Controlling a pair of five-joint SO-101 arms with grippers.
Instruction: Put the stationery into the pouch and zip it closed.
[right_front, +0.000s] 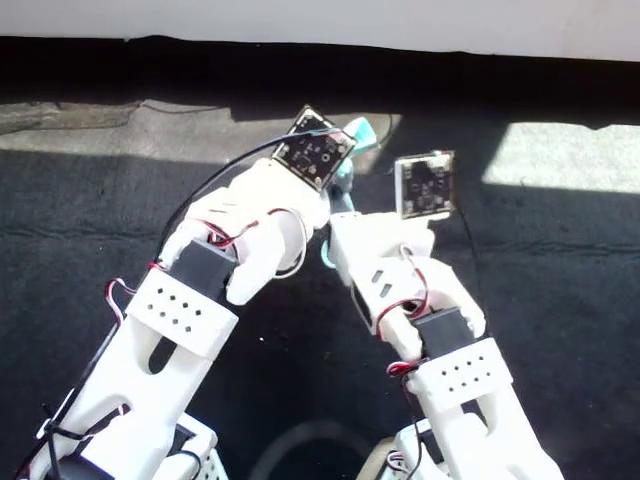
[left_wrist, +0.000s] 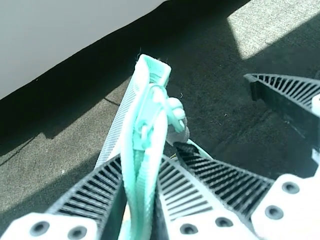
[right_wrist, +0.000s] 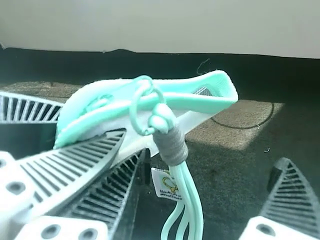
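Note:
A mint-green pouch (right_front: 352, 150) is held up off the table between the two arms' tips. In the left wrist view my left gripper (left_wrist: 145, 157) is shut on the pouch (left_wrist: 142, 100), edge-on between its black ribbed fingers, with the zip slider (left_wrist: 150, 112) facing up. My right gripper (right_wrist: 205, 150) stands open. One of its fingers (right_wrist: 95, 170) lies just under the pouch (right_wrist: 200, 95); the other (right_wrist: 287, 187) is well apart. Between them hang the zip's ring (right_wrist: 142, 107) and a grey-wrapped knot (right_wrist: 171, 142) with mint cords.
A black mat (right_front: 560, 260) covers the table, with sunlit patches at the back (right_front: 560, 155). A white wall (right_front: 400, 20) runs along the far edge. A thin dark cable loop (right_wrist: 245, 120) lies on the mat beyond the pouch.

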